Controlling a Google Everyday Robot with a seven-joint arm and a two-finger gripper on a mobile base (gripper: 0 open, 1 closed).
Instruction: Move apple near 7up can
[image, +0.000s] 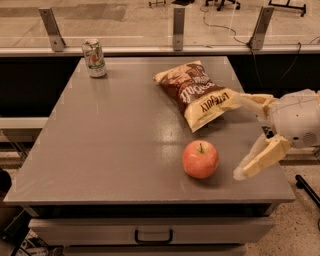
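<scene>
Rolling is the main risk: the apple (200, 159), round and loose on the worktop (110, 145), could be nudged off toward 9 o'clock if one finger clips it first. The chip bag (197, 92), at the apple's 12 o'clock, could snag too. The gripper (240, 136) sits at the apple's 3 o'clock, fingers (260, 159) spread wide, grasping nothing. The 7up can (94, 58) stands well apart, toward 10 o'clock.
</scene>
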